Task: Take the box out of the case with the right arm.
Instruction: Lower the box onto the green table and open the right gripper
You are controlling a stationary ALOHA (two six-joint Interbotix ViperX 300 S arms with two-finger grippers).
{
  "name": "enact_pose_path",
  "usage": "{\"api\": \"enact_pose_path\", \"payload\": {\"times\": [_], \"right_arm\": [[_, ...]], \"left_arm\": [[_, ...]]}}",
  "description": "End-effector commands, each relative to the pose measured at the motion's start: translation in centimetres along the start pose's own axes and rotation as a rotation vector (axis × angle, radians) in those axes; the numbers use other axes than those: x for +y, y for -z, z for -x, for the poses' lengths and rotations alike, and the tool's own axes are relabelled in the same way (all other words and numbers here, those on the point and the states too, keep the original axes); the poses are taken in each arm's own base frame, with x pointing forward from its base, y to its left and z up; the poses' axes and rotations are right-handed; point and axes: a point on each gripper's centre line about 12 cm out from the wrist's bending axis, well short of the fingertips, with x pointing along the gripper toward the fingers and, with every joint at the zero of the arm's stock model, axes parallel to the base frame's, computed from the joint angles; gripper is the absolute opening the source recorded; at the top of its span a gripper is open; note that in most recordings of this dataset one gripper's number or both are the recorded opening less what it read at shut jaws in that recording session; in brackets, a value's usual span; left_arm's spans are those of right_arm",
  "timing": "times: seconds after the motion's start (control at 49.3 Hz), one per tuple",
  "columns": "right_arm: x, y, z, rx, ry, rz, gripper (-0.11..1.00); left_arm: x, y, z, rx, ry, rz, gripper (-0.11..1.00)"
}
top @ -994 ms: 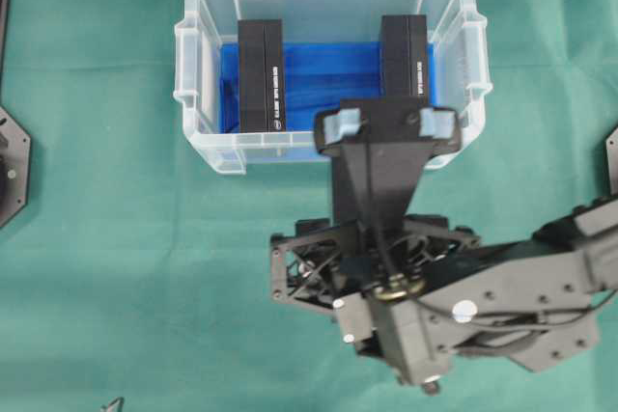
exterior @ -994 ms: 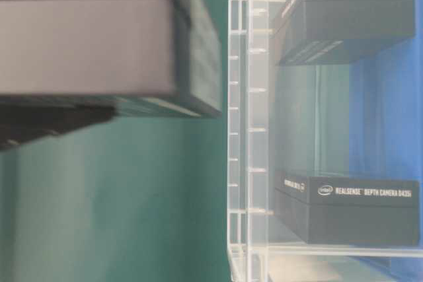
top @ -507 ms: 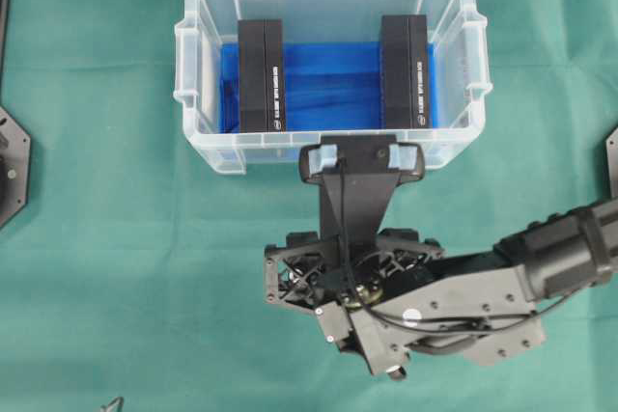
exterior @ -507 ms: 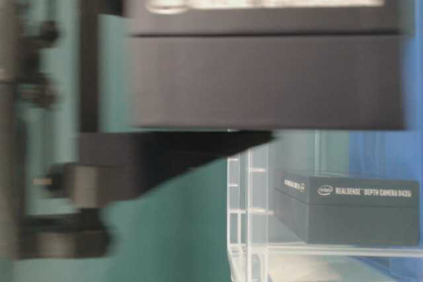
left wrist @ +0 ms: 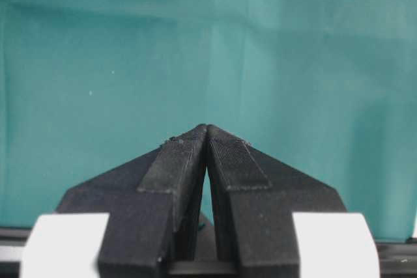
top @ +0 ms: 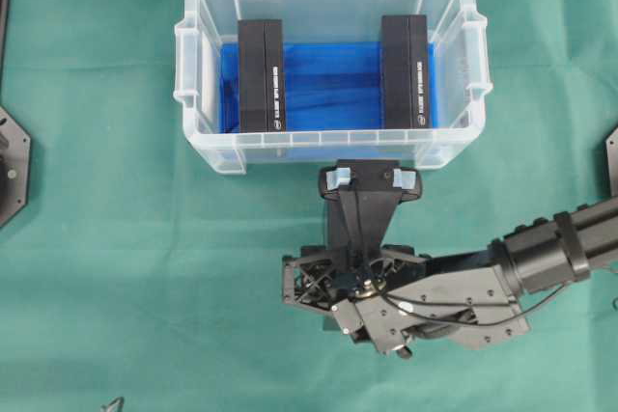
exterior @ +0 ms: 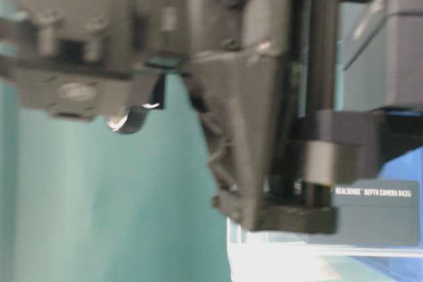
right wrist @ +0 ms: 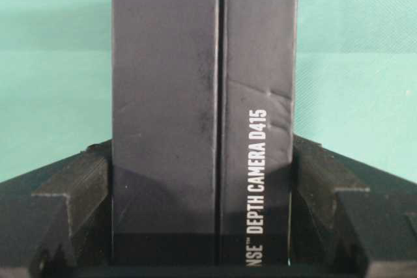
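I had the right gripper (top: 371,178) clamped on the box (right wrist: 203,115), its fingers (right wrist: 71,193) pressed against the two long faces, as the right wrist view showed plainly. The box was already out of the case (top: 198,132), held just outside the case's near wall, down at the green cloth (top: 116,267). Two other boxes (top: 262,74) stood inside the case, one toward each end, on the blue lining. The left gripper (left wrist: 206,136) was parked with its jaws closed on nothing, only cloth ahead of it. I judged the lift-out done and the set-down in hand. My next move would call for releasing the box on bare cloth on the near side of the case without tipping it.
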Motion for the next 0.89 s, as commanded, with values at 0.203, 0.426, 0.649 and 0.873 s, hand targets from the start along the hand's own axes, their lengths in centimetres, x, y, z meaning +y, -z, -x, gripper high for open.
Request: {"api": "enact_pose_path", "payload": {"times": [0.203,0.426,0.649,0.873], "right_arm": [[0.07,0.17,0.54,0.029,-0.03,-0.026,0.65],[-0.01,0.13,0.5,0.026,-0.025,-0.031,0.65],[-0.06,0.07,0.49,0.021,-0.021,-0.032,0.68],[-0.05,0.06,0.49,0.02,-0.022,-0.032,0.93]], "left_arm": [[-0.08,-0.12,0.09,-0.006,0.001,-0.006,0.0],[-0.04,-0.08,0.0,-0.003,-0.001,-0.005,0.0],[-0.04,-0.08,0.0,-0.003,-0.001,-0.005,0.0],[-0.06,-0.07,0.0,-0.003,0.0,-0.006,0.0]]}}
